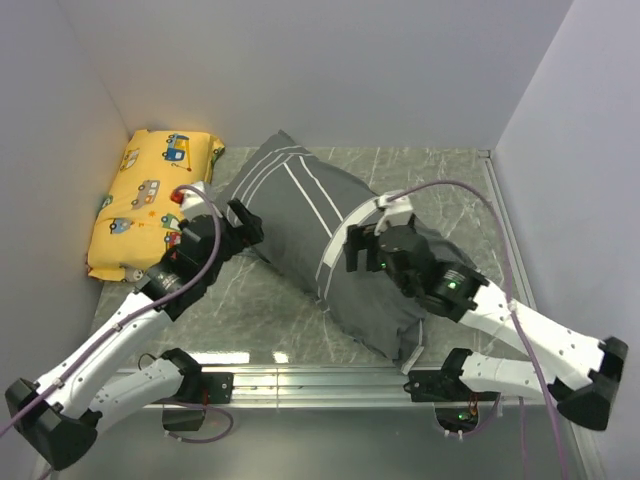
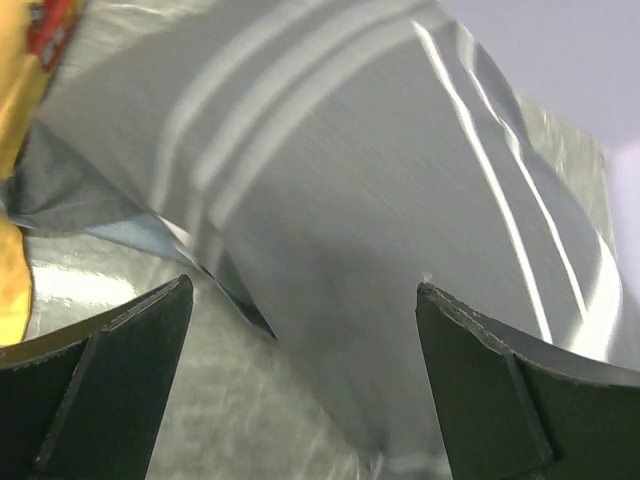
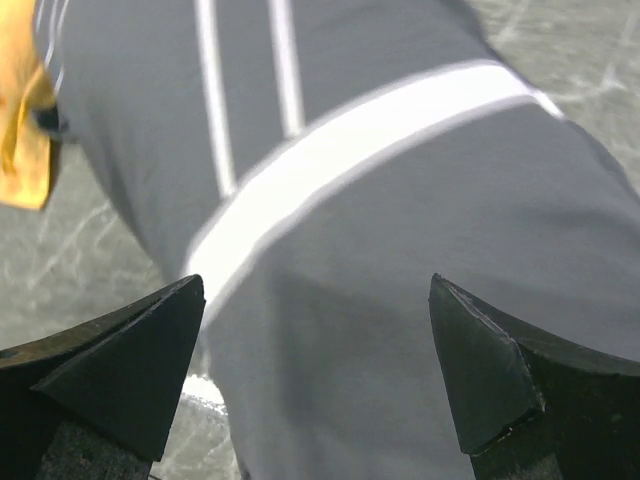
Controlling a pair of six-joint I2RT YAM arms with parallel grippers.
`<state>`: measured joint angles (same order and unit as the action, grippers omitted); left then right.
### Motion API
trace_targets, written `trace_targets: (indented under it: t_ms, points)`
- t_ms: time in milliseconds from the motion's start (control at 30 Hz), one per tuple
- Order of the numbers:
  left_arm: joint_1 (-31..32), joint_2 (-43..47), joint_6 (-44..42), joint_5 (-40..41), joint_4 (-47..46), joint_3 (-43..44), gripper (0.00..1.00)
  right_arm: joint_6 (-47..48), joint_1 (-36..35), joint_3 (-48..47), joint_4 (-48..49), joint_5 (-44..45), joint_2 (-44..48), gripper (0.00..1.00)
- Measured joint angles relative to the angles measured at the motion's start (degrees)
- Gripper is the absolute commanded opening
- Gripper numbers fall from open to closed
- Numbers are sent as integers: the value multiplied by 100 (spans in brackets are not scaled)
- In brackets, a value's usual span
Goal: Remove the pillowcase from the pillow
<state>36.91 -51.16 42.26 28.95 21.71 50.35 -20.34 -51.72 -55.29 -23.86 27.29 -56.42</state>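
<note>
Nearest me in the top view, the arm bases (image 1: 190, 375) sit at the near edge. Beyond them the pillowcase (image 1: 300, 215) lies diagonally across the tabletop (image 1: 450, 185), stuffed full, with the pillow hidden inside. The left jaws stand wide just beside its left flank, and the right jaws stand wide over the white band (image 1: 345, 225). I judge this is the approach to a first grip, with nothing stripped yet. The yellow pillow (image 1: 150, 205) crowds the far-left corner, so the right side offers more room.

From the left wrist, wide jaws frame striped fabric ahead without touching it.

From the right wrist, the jaws gape over the band, holding nothing. Next I need a pinch of cloth alone, but I cannot tell which end opens.
</note>
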Motion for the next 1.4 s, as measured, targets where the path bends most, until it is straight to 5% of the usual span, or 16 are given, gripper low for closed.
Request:
trace_targets:
  t_ms: [167, 367, 733, 833, 900, 933, 1033, 1067, 1400]
  points:
    - [-1274, -170, 166, -754, -522, -413, 99, 442, -1097, -470, 72, 931, -1019, 100]
    - [-1792, -702, 291, -1541, -1156, -813, 99, 1158, -2212, -1108, 96, 2181, -2686, 100]
    - [-1996, -1040, 374, -2061, -1823, -1086, 88, 2157, -2197, -1200, 509, 3141, -4242, 96]
    - [-1996, -1259, 393, -2155, -2166, -1152, 79, 2306, -2009, -1233, 693, 3287, -4437, 85]
    - [-1996, -1473, 411, -2199, -2437, -1217, 66, 2400, -1864, -1233, 774, 3318, -4474, 63]
    - [-1996, -1596, 409, -2232, -2575, -1252, 59, 2437, -1790, -1235, 811, 3333, -4474, 40]
    - [-1998, -1991, 396, -2323, -2868, -1268, 19, 2509, -1606, -1338, 839, 3351, -4465, 4]
    - [-1996, -2083, 393, -2341, -2918, -1263, 2, 2531, -1574, -1390, 826, 3344, -4459, 0]
    - [-1996, -1696, 72, -2177, -2498, -590, 1, 2570, -1569, -2441, -160, 2872, -4052, 0]
